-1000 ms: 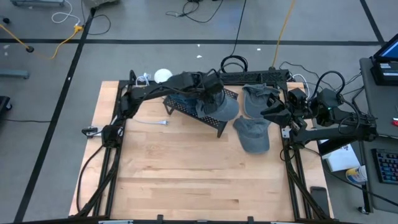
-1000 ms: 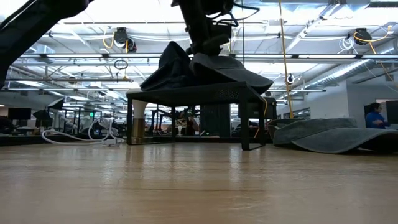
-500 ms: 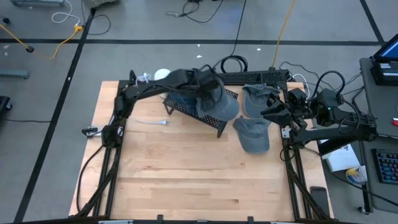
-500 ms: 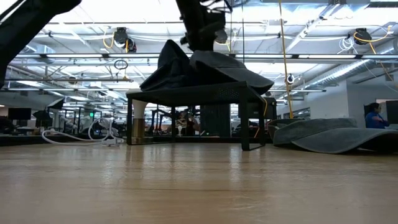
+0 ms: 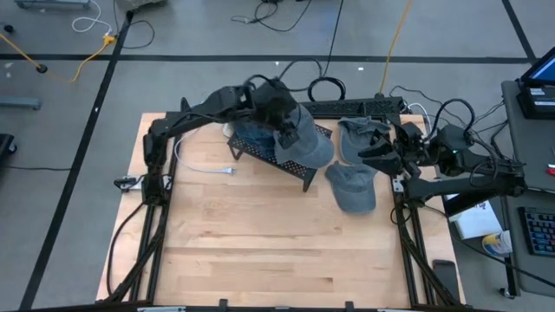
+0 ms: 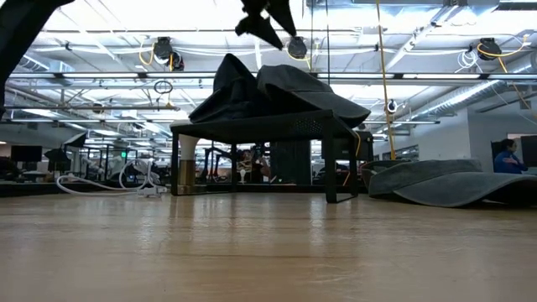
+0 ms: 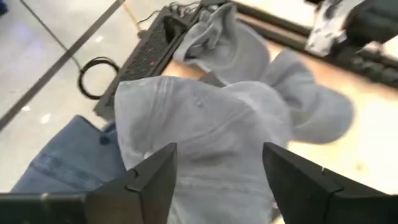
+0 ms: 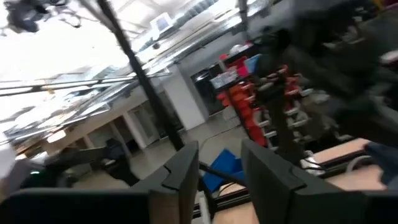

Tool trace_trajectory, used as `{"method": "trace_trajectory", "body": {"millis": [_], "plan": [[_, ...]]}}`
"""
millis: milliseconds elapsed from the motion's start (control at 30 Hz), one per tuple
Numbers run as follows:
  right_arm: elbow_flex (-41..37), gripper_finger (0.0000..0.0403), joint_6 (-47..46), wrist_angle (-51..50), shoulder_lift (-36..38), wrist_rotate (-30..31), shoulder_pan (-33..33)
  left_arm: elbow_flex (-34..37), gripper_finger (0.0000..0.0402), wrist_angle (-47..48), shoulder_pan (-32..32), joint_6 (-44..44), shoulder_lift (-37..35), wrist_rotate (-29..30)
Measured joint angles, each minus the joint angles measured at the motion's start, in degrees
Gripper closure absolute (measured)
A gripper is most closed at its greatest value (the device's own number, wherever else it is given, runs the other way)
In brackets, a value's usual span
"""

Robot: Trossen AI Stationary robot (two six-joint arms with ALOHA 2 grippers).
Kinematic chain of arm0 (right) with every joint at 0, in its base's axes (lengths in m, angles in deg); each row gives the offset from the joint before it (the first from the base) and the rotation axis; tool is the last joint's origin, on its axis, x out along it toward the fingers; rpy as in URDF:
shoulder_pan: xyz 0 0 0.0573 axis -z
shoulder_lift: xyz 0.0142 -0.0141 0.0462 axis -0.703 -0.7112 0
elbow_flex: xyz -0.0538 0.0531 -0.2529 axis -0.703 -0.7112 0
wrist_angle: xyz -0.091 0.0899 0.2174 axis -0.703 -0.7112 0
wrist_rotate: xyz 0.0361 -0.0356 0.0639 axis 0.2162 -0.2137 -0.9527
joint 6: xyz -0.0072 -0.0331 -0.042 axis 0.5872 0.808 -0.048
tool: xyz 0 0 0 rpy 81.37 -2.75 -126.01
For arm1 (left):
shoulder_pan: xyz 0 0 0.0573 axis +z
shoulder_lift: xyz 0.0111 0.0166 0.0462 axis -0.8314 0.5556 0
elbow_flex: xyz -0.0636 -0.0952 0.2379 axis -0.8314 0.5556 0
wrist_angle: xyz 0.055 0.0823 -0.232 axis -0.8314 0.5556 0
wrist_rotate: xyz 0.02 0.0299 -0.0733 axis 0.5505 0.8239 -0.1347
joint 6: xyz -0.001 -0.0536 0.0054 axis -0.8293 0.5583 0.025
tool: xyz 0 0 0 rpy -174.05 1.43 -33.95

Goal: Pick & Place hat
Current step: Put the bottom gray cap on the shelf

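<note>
Wooden table, unlabelled grey hat on black rack

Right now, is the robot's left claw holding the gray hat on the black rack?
No, the left gripper is open above the gray hat, touching nothing.

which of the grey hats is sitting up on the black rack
The grey hat under the left end effector; it lies on the rack beside a blue hat. The other two lie on the table.

no readable text, no labels, no brands, no numbers, no signs
</note>
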Motion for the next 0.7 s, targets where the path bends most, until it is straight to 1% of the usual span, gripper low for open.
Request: {"method": "trace_trajectory", "body": {"millis": [133, 267, 400, 467, 600, 700], "plan": [[0.00, 0.0252, -1.59, -0.70, -1.24, 6.18, 0.04, -0.02, 0.0135, -0.23, 0.01, 2.43, -2.79, -3.21], [0.00, 0.0222, 0.40, -3.62, -2.58, 5.89, 0.04, -0.02, 0.0121, -1.20, 0.01, 5.84, -5.74, -8.08], [0.00, 0.0206, 2.40, -7.12, -4.11, 6.72, 0.46, -0.02, 0.0117, -1.36, -0.04, 7.11, -9.42, -12.21], [0.00, 0.0202, 4.79, -8.75, -5.21, 9.40, 1.14, -0.02, 0.0120, -1.33, -0.22, 7.52, -11.05, -13.62], [0.00, 0.0200, 8.19, -13.37, -8.91, 18.42, 3.03, -0.02, 0.0128, -1.05, -1.04, 7.92, -14.17, -14.54], [0.00, 0.0200, 11.14, -17.26, -12.97, 22.12, 4.78, -0.02, 0.0133, -0.93, -1.98, 7.90, -16.30, -14.61]]}}
